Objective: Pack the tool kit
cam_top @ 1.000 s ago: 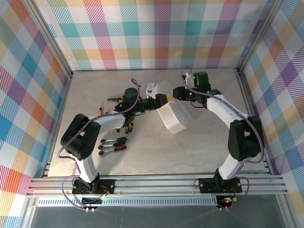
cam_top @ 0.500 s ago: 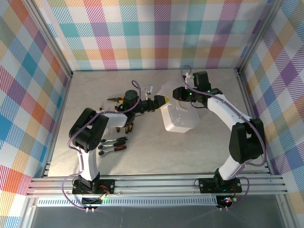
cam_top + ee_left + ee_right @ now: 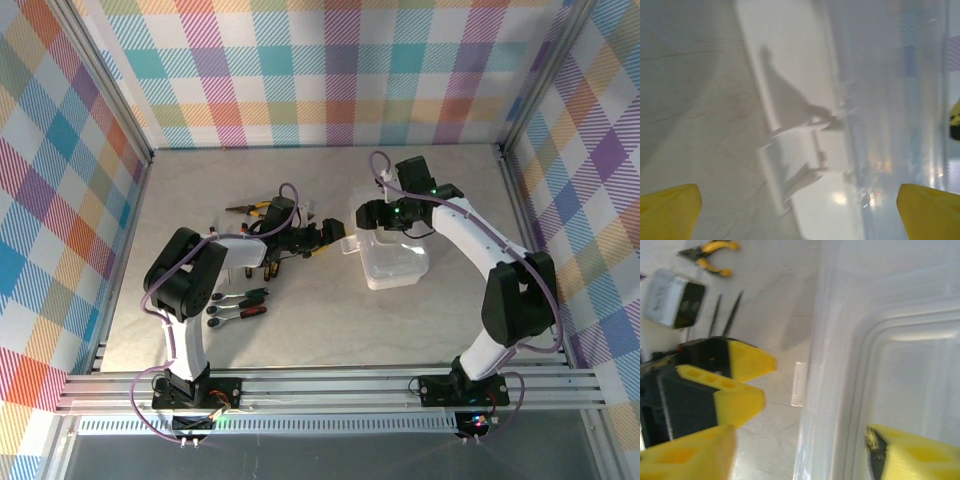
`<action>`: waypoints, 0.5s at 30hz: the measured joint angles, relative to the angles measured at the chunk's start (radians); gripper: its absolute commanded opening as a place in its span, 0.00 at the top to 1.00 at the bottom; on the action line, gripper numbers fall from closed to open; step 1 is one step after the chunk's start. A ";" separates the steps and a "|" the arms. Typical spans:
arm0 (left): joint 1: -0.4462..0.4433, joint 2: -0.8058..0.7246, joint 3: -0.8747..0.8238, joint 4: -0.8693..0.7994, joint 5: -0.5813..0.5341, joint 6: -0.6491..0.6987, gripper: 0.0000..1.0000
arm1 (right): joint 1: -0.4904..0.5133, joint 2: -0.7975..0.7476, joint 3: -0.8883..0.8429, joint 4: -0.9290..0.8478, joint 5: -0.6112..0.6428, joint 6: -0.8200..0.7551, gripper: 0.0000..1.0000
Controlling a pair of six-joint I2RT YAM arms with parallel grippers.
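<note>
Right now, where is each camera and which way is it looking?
Top camera: above, behind the arms, looking down at the table; left claw and right claw show.
Left wrist camera: on the left arm, facing the clear case; its yellow fingertips show.
Right wrist camera: on the right arm, facing the case rim; its fingertips and the left claw show.
Shared: all see the case; top and right wrist see the pliers.

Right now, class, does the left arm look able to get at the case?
Probably yes: the left arm points its open jaws at the near side of the case, with bare table between them.
</note>
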 measured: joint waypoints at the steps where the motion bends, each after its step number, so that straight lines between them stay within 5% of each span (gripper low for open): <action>1: 0.000 -0.018 0.021 -0.068 -0.029 0.039 0.00 | -0.004 -0.003 0.007 -0.016 0.021 -0.015 0.07; 6: 0.002 -0.131 0.131 -0.349 -0.180 0.221 0.00 | -0.010 -0.005 0.031 -0.064 0.127 -0.076 0.01; 15: 0.003 -0.186 0.173 -0.534 -0.287 0.350 0.00 | -0.019 -0.007 0.045 -0.124 0.293 -0.138 0.01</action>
